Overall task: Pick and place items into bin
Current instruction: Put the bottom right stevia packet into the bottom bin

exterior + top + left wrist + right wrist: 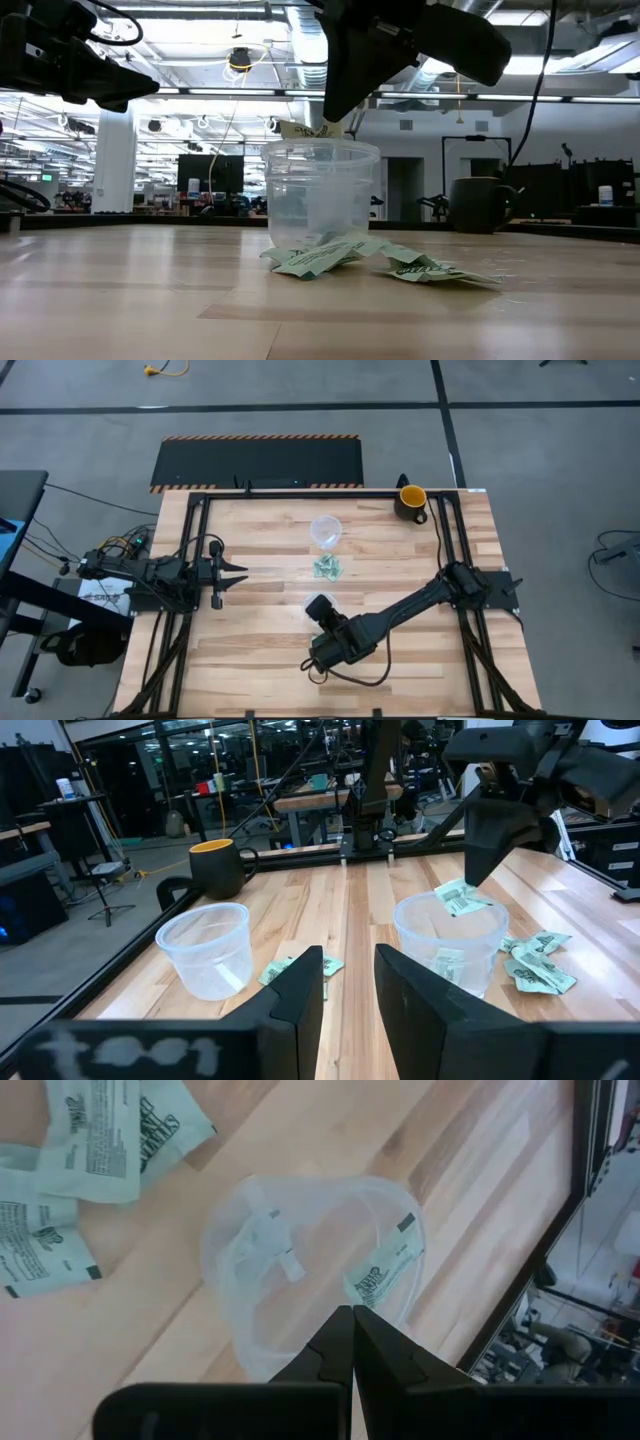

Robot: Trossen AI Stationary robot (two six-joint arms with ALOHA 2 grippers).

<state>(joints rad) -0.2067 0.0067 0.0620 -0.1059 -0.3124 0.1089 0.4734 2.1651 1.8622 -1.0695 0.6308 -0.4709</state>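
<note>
Yellow-and-dark mug (pixel 411 501) upper right, clear cup (pixel 326 531) centre, green packets (pixel 327 567) heaped below it, right gripper (pixel 352 1342) pinched on 1 packet (pixel 379 1277) tilted diagonally over cup, left gripper (pixel 348 982) parted, holding nothing

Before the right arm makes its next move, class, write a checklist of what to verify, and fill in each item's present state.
1. Right gripper shut on a packet: ok.
2. Held packet over the mouth of the clear cup: ok in the left wrist and low views.
3. Clear cup upright on the table: ok.
4. Packet's lower edge clear of the cup's rim: cannot tell.
5. Left gripper open, empty and apart at the table's left side: ok.
6. All packets off the table: not ok; loose packets lie beside the cup.
</note>
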